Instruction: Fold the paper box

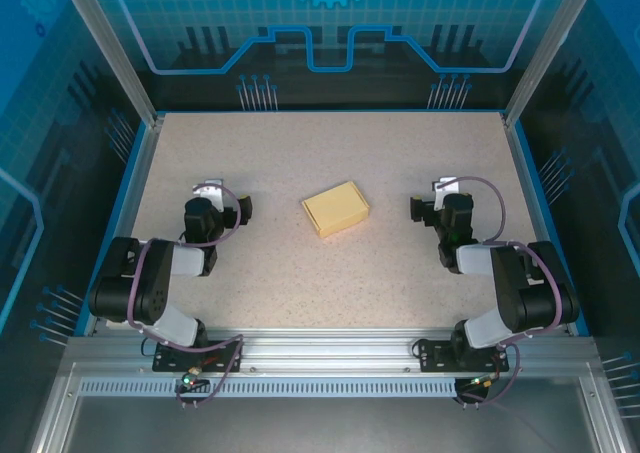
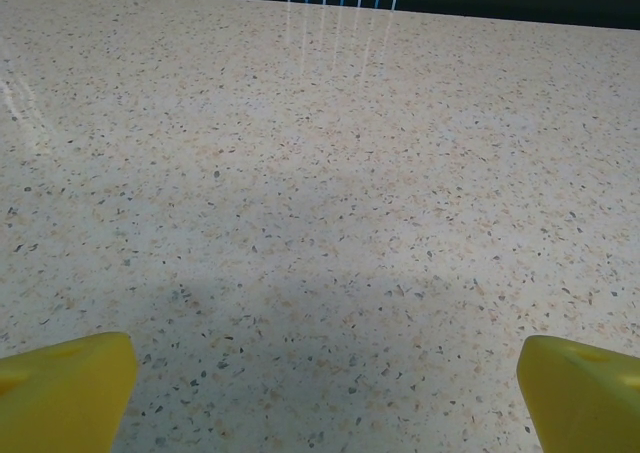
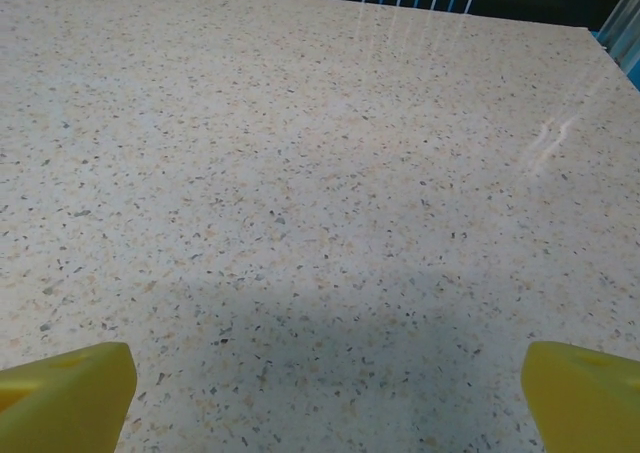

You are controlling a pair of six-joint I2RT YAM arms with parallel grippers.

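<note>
The paper box (image 1: 336,209) is a small pale yellow rectangular box lying closed on the speckled table, near its middle. My left gripper (image 1: 225,199) rests to the left of the box, well apart from it. My right gripper (image 1: 430,198) sits about as far off on the box's right. In the left wrist view the left gripper (image 2: 325,378) is open, its yellow fingertips (image 2: 70,388) wide apart over bare table. The right wrist view shows the right gripper (image 3: 328,383) open as well, with only tabletop between its yellow fingertips (image 3: 585,393).
The speckled beige table (image 1: 330,283) is bounded by a blue rim and by metal frame posts (image 1: 105,48) at the back corners. A slotted aluminium rail (image 1: 330,358) carrying both arm bases runs along the near edge.
</note>
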